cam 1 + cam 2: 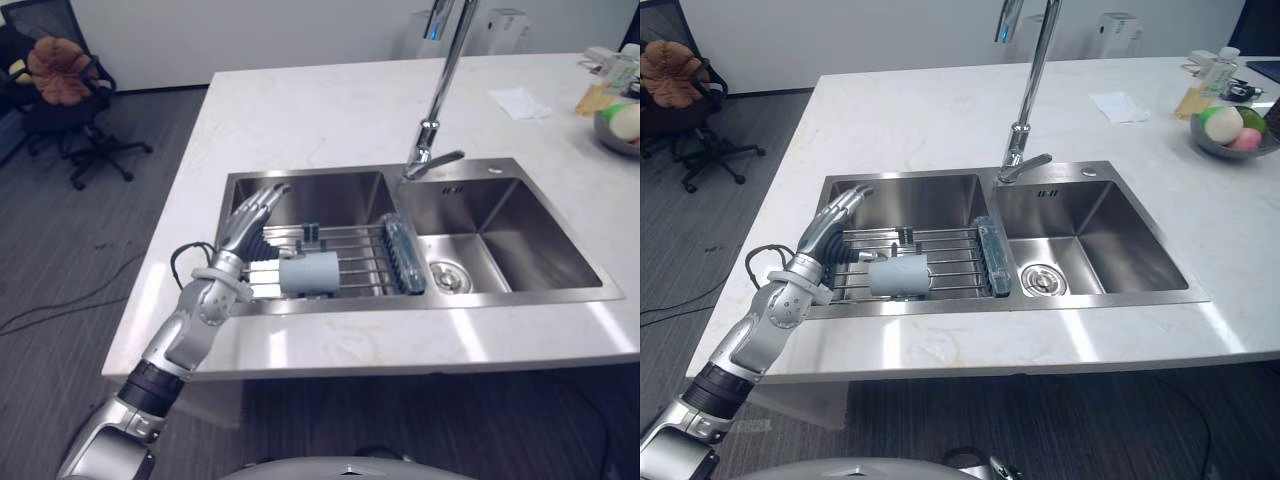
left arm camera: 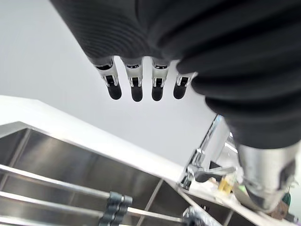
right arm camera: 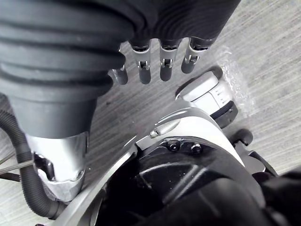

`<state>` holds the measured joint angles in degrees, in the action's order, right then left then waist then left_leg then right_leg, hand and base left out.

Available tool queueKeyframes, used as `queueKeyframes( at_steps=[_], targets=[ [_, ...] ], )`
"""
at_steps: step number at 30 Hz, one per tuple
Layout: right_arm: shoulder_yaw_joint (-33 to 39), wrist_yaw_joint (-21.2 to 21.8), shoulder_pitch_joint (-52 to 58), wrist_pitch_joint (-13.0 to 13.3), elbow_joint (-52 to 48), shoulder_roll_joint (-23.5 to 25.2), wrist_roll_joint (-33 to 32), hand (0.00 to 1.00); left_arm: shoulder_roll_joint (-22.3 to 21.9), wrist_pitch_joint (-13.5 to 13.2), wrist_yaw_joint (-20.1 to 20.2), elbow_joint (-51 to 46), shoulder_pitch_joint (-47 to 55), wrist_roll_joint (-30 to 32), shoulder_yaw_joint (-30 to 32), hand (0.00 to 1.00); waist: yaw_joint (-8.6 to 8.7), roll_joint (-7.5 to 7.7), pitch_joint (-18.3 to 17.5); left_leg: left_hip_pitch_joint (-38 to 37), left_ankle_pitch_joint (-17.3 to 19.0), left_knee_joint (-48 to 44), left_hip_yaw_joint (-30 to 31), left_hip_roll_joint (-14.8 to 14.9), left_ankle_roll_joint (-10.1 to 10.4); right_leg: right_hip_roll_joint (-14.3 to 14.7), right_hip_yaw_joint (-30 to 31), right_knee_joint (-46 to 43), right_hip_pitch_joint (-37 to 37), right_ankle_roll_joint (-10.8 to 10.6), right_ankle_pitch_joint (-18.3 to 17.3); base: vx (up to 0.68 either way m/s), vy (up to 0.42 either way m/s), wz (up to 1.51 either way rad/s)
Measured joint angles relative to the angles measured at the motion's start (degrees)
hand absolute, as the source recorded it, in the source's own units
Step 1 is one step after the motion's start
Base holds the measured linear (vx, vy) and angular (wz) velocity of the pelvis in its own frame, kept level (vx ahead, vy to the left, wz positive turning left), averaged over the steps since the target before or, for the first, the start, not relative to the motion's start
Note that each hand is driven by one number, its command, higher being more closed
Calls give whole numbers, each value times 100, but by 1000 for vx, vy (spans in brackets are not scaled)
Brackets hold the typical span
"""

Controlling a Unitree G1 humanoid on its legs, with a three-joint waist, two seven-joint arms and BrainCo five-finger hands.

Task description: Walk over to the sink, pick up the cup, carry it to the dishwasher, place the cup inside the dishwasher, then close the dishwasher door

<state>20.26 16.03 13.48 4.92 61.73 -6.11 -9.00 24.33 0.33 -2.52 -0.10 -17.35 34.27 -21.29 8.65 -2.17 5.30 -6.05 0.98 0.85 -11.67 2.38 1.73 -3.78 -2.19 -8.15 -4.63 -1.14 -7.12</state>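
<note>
Hovering my left hand [image 1: 252,215], fingers straight and empty, over the sink [image 1: 330,195] rack [image 1: 362,250] just beside the cup [image 1: 308,272] lying on its side; right hand [image 3: 165,63] hangs loose, empty.

The cup [image 1: 308,272] is plain and pale grey. It lies on its side on a wire rack [image 1: 357,262] that spans the left basin of the steel two-basin sink [image 1: 330,192], near the front edge. The sink is set into a white bench [image 1: 330,110].
</note>
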Motion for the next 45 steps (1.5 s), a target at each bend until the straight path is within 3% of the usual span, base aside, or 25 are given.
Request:
queueKeyframes(
  at_steps=[4,11,18,23,28,36,45],
  targets=[
    [-158,-42,-29,10,-2,-46,43,0,143,-15,407,119,-229,212,-176,0,101,6,36,-144,-256,394,8,-53,-13,-8,-17,130,-26,-2,26,-79,-26,-2],
    [-331,-241,-33,44,-5,-93,38,0,296,-19,912,92,-547,248,-432,0,190,11,53,-139,-303,410,-88,-108,-65,-40,83,371,-64,-94,147,-93,11,-6],
    [-332,-243,-43,39,4,-85,45,0,291,142,935,215,-630,231,-824,0,266,79,94,-145,-276,411,-178,-218,-159,-116,164,596,-138,-157,302,-6,37,-7],
    [-330,-254,-77,39,4,-60,48,0,286,418,1017,726,-784,182,-888,0,352,94,105,-149,-224,411,-278,-266,-184,-157,251,653,-141,-199,366,28,23,-8],
    [-329,-259,-90,40,0,-60,111,0,274,584,810,1068,-1038,47,-887,0,401,100,109,-188,-192,413,-407,-275,-174,-165,340,669,-142,-205,373,5,-5,-10],
    [-328,-283,-93,47,-5,-60,229,0,224,574,693,1520,-1116,-15,-883,0,499,95,121,-227,-150,414,-563,-275,-186,-160,492,700,-111,-185,384,-36,-13,-11],
    [-322,-288,-88,58,-3,-75,269,0,162,568,909,1683,-1115,94,-1056,0,576,95,134,-235,-82,413,-613,-294,-177,-170,532,734,-118,-188,389,-2,-7,-2]
  ],
)
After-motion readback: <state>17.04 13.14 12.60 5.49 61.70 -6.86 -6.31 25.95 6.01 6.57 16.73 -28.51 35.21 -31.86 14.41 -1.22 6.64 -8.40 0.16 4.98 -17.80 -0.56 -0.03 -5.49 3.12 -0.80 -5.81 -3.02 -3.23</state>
